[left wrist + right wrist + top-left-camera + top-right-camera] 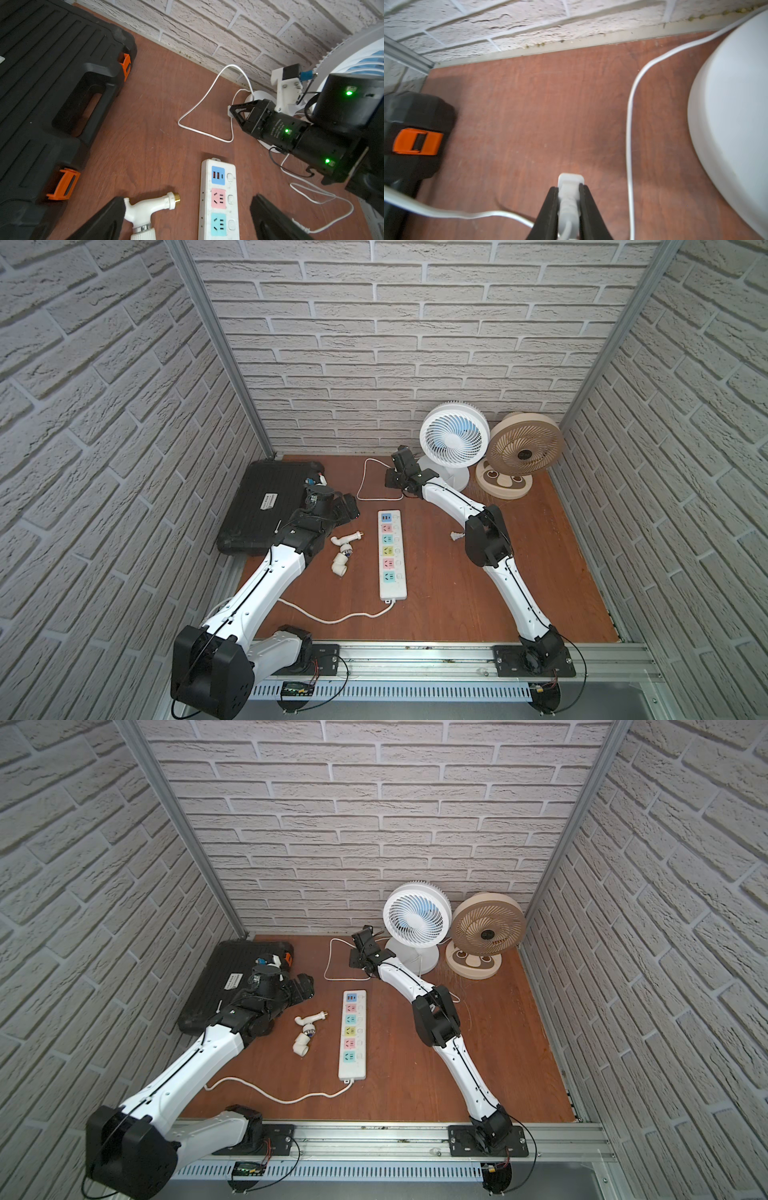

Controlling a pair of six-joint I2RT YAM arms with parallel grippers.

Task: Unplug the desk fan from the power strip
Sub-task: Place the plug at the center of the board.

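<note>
The power strip lies lengthways mid-table, its pastel sockets showing no plug. The white desk fan stands at the back wall. My right gripper is low over the table just left of the fan's base, well behind the strip, and shut on a white plug. The plug's thin white cord loops on the table. My left gripper hangs open over the strip's far end and a faucet, holding nothing.
A black tool case with orange latches fills the back left. A white faucet and pipe fittings lie left of the strip. A beige fan stands at the back right. A loose plug lies right of the strip. Brick walls enclose three sides.
</note>
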